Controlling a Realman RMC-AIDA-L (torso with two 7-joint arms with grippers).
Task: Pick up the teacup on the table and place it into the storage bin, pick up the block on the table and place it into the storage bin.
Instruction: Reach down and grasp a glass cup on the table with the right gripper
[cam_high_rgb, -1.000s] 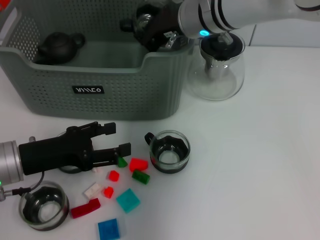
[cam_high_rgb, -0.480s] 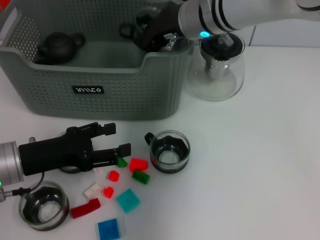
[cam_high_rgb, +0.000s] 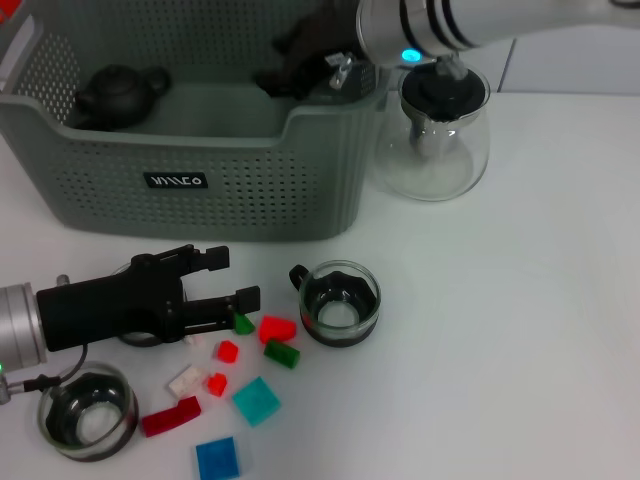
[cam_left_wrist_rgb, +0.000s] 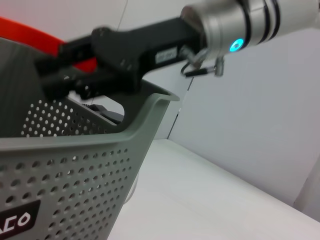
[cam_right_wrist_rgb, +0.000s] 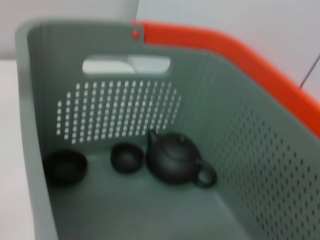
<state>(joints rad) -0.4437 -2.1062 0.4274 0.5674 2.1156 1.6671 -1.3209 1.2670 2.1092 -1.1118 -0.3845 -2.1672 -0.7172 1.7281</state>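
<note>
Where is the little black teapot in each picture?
Head view: the black teapot sits inside the storage bin, at its far left corner.
Left wrist view: not visible, hidden behind the bin's wall.
Right wrist view: the teapot stands on the bin floor beside two small dark cups.
Shared landmark: the perforated bin.

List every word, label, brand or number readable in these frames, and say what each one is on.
Black label on the front wall of the storage bin: white stylised lettering, a brand logo, not legible as clear letters.
Same label at the edge of the left wrist view: cut off, only about "CO" shows.
White sticker on the right gripper: print too blurred to read.
No other text is visible.
</note>
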